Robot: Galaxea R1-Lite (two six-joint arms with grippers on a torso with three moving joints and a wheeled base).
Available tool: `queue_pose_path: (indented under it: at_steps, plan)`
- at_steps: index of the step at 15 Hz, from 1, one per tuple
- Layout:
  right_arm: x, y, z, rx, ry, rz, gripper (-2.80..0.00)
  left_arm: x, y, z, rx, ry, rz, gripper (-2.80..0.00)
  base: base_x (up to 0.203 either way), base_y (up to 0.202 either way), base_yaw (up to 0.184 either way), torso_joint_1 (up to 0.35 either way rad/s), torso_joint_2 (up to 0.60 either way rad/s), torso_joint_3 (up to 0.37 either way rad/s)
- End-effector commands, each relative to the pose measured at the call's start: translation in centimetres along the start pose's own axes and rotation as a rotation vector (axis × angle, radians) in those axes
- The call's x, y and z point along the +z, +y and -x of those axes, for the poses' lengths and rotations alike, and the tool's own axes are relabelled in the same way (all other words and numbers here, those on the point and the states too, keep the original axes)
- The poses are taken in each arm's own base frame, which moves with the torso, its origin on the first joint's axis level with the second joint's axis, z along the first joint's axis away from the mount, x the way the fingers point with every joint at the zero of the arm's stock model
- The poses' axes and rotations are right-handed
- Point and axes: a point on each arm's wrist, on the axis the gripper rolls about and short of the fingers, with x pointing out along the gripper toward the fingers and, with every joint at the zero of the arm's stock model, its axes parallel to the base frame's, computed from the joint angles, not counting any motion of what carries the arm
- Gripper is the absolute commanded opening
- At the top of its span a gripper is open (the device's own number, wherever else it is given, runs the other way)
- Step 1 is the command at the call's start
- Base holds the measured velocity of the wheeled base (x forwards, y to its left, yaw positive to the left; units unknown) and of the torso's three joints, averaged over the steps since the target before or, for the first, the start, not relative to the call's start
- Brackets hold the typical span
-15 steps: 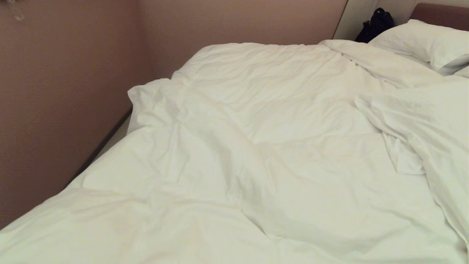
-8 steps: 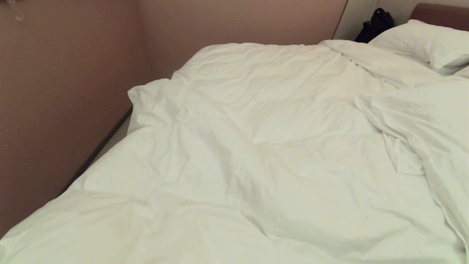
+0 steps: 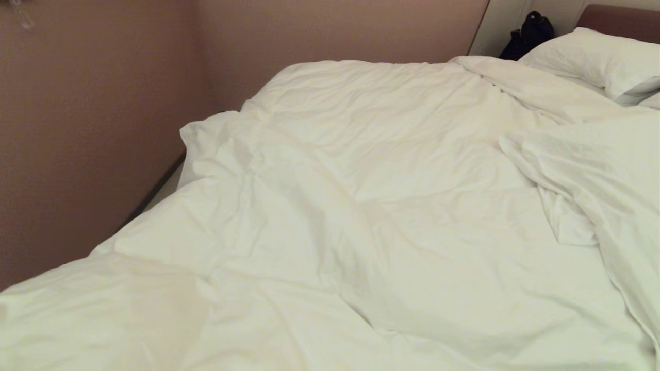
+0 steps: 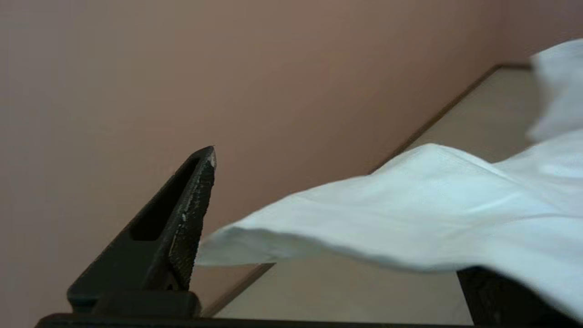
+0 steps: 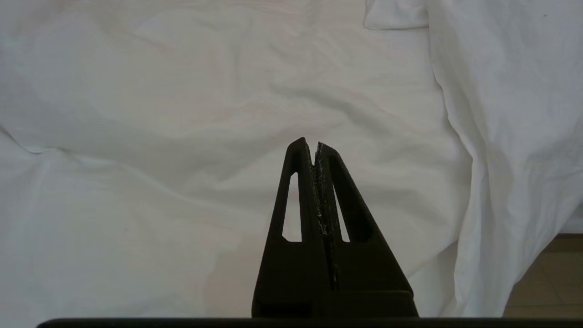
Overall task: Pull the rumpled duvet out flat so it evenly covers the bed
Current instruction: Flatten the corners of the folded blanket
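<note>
Duvet (image 3: 361,216) lay rumpled over nearly the whole bed (image 3: 164,189), white and creased, with a deep fold running down its middle in the head view. On the pillow side a thick flap of it (image 3: 593,170) was doubled back on itself, a small corner of cloth poking out beneath the flap. Only a narrow strip of floor showed, between the duvet's bunched far-left corner (image 3: 198,139) and the pinkish wall (image 3: 87,129). Two white pillows (image 3: 603,62) sat beyond the duvet against the reddish-brown headboard (image 3: 619,15); a dark bag (image 3: 528,33) stood just beside them, in the gap next to the headboard. Neither arm appeared in the head view. Left gripper (image 4: 341,273) sat at the duvet's wall-side edge, jaws spread wide; one dark finger (image 4: 182,218) stood clear of the cloth, while the other was mostly hidden under a loose fold of the duvet draped across it, nothing pinched. Pale floor (image 4: 478,123) and a brown skirting line showed past that fold. Right gripper (image 5: 315,146) hung over the duvet near the doubled flap, jaws pressed together, holding nothing, apart from the cloth
</note>
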Motion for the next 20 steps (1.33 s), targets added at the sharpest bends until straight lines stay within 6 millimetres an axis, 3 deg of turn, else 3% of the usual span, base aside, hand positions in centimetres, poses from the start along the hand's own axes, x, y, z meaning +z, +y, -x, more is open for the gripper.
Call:
queue_pose_path:
  at_steps: [1, 8, 11, 14, 20]
  plan:
    - [0.0, 0.0, 0.0, 0.0, 0.001, 0.0, -2.8, -0.2, 0.3, 0.5, -0.044, -0.044, 0.022, 0.0, 0.0, 0.0, 0.0, 0.0, 0.0, 0.0]
    - [0.0, 0.0, 0.0, 0.001, 0.002, 0.0, -2.8, -1.7, 0.1, 0.9, -0.088, -0.028, -0.017, 0.0, 0.0, 0.0, 0.0, 0.0, 0.0, 0.0]
    - [0.0, 0.0, 0.0, 0.001, 0.001, 0.0, -2.8, -3.4, -0.2, 1.0, -0.054, 0.087, -0.11, 0.0, 0.0, 0.0, 0.0, 0.0, 0.0, 0.0]
    - [0.0, 0.0, 0.0, 0.001, 0.001, 0.0, -2.8, -6.2, -0.4, 1.5, -0.007, 0.293, -0.316, 0.0, 0.0, 0.0, 0.0, 0.0, 0.0, 0.0]
    - [0.0, 0.0, 0.0, 0.0, 0.001, 0.0, -2.8, -7.1, 0.5, 2.4, 0.079, 0.446, -0.5, 0.0, 0.0, 0.0, 0.0, 0.0, 0.0, 0.0]
